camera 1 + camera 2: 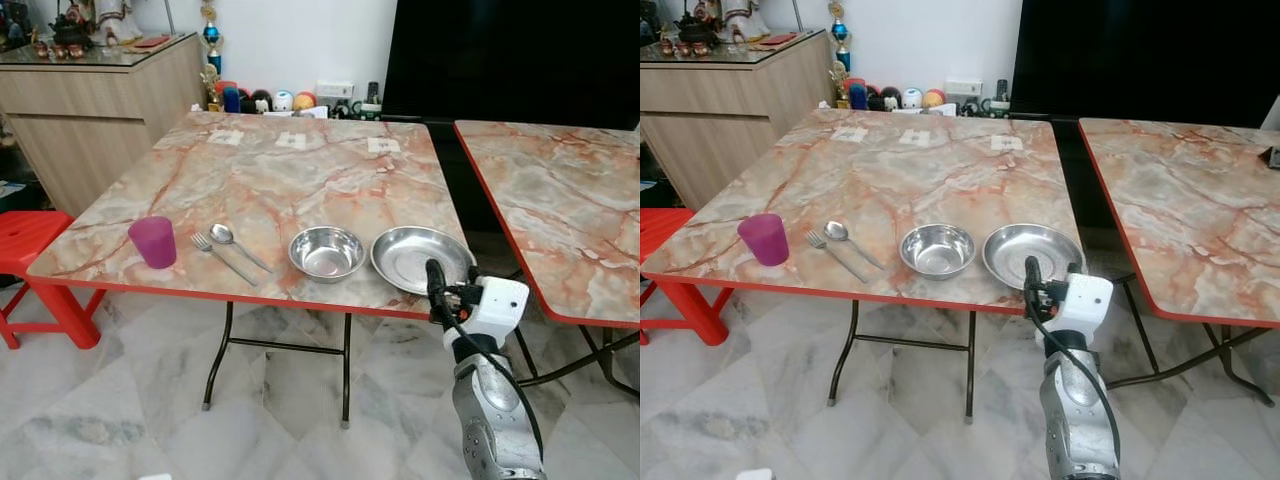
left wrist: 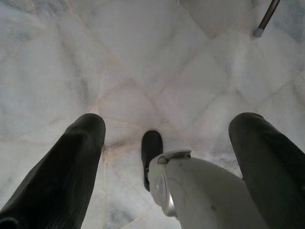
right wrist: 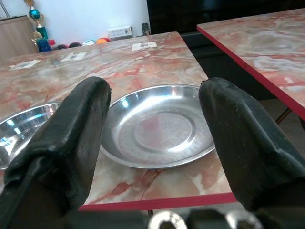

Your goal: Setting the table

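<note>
Right claw [image 1: 437, 283] fingers apart, at table edge, steel plate [image 1: 421, 258] just beyond, untouched

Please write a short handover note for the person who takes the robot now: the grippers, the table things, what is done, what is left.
Right gripper: open, raised at the table's near edge, facing the steel plate, touching nothing.
Left gripper: open, hanging idle over the floor.
On the marble table, left to right: purple cup, fork, spoon, steel bowl, plate.
Done: nothing is held.
Left: probably the plate first, then arranging the rest.
</note>
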